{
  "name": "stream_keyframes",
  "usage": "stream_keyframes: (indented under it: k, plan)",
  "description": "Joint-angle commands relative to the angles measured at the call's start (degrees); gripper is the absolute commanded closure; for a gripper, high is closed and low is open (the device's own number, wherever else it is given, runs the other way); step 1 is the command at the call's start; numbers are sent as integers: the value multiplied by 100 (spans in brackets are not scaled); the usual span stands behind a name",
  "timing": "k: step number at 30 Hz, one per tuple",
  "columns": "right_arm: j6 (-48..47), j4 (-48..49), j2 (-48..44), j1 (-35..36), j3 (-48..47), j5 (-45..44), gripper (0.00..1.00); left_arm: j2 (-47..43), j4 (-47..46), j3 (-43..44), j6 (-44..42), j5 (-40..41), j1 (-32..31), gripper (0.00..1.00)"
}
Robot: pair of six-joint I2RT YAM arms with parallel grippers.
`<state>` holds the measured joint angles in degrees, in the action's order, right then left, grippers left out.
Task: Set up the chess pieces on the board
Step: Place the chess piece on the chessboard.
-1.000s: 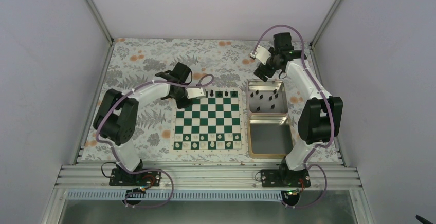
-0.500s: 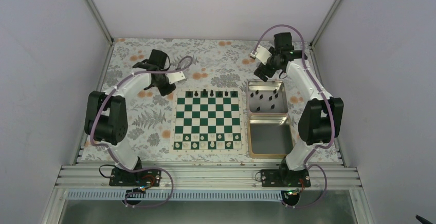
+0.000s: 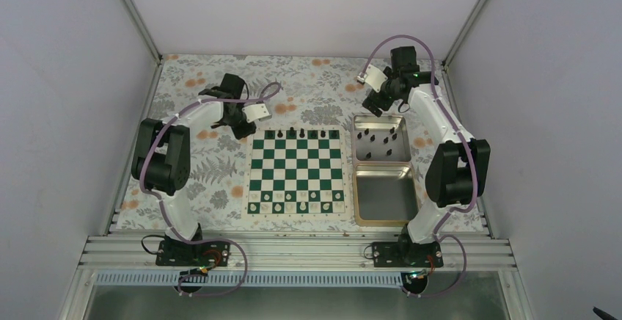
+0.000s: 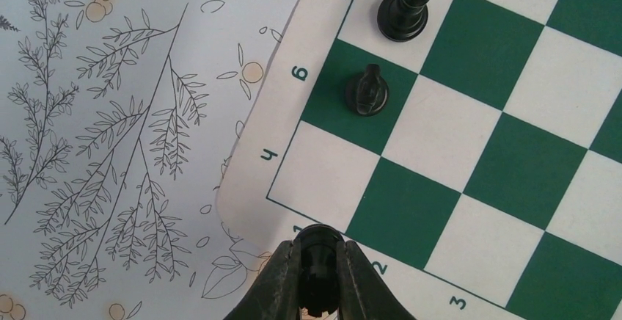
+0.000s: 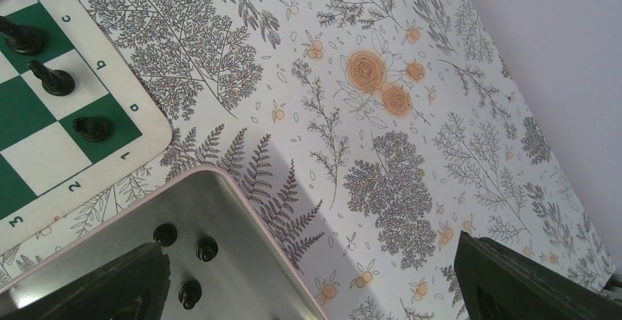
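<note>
Just beside the board (image 3: 296, 177), one tin (image 3: 381, 117) apparently holds chess pieces (image 3: 372, 138).

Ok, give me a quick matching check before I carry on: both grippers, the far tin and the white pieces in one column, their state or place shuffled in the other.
Things
A. left gripper
B. right gripper
C. far tin
D. white pieces

States or places
1. lined up along the near rows of the board
2. open, holding nothing
3. shut on a black piece, over the board's corner
4. holds the loose black pieces

Pairs: A-3, B-2, C-4, D-1
</note>
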<state>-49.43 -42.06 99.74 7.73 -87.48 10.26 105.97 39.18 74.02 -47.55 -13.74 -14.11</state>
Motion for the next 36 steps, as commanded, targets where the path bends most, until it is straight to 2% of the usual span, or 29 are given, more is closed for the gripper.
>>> stream_keyframes:
  k: [1, 19, 36]
  plan:
    - [58, -4, -107, -47, 4, 100, 0, 40, -114, 16, -48, -180, -4, 89]
    - [43, 40, -68, -51, 63, -5, 0, 572, -141, 350, -34, -161, -155, 89]
    - [10, 19, -92, -47, 91, 18, 0, 704, -33, 433, -109, 0, -211, 88]
